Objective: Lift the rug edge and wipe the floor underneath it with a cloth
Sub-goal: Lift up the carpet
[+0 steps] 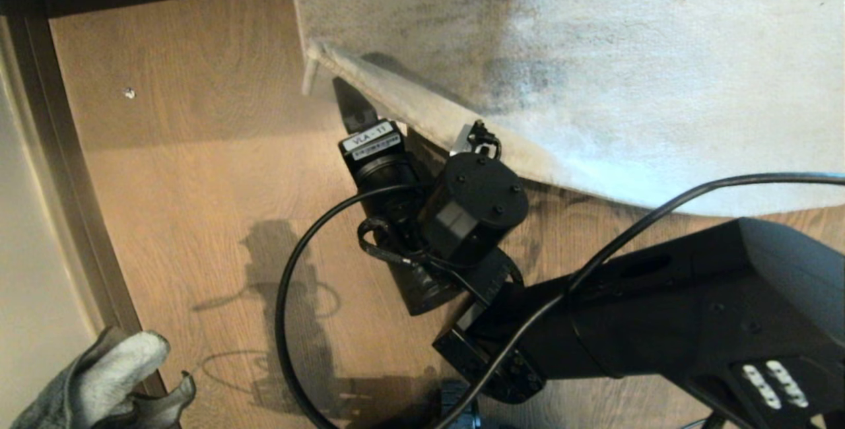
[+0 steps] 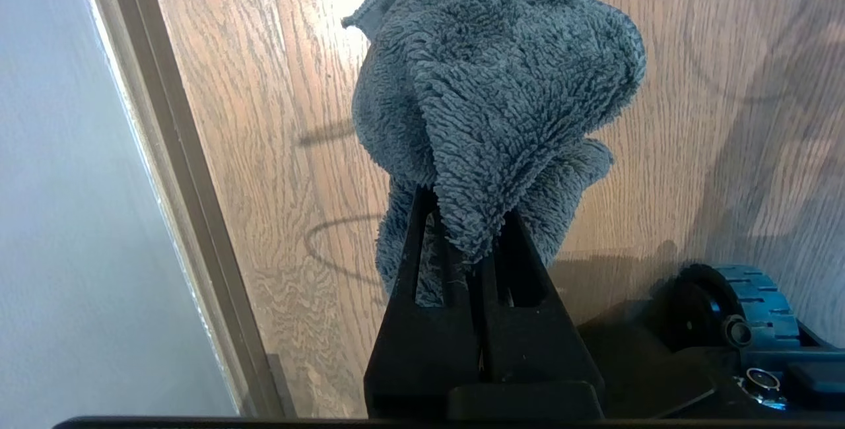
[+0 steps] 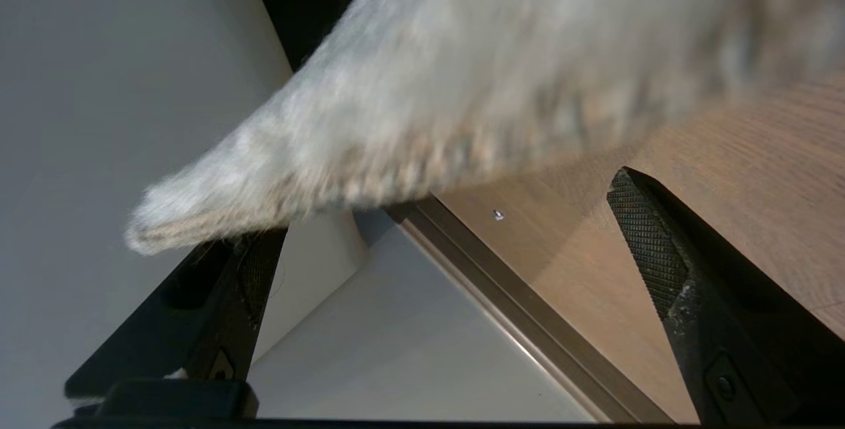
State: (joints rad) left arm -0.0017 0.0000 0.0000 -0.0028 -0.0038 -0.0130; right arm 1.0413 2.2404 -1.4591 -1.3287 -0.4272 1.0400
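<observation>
Rug edge (image 1: 403, 96) is what you are looking at in the upper middle of the head view, running diagonally down to the right with its corner (image 1: 315, 53) at the upper left end. Along that stretch it is curling up off the floor (image 1: 198, 171), and its underside is staying hidden from you in this view. In the right wrist view the rug edge (image 3: 370, 152) is filling the upper part of the frame, blurred, so you cannot make out its pile or whether it is touching a fingertip.

Your right gripper (image 3: 455, 231) is sitting at that edge with its fingers (image 3: 650, 251) spread wide apart; one is showing clearly on the right of the wrist frame, while the tip of the other is disappearing behind the rug. In the head view the arm's own body is covering most of the gripper, leaving one dark finger (image 1: 353, 109) poking out beside the edge.

Your left gripper (image 2: 462, 231) is in the lower middle of its wrist view, fingers pressed together and pinching the cloth (image 2: 495, 92), which is bunching above them. In the head view the cloth (image 1: 112, 376) is being cut off at the lower left corner.
</observation>
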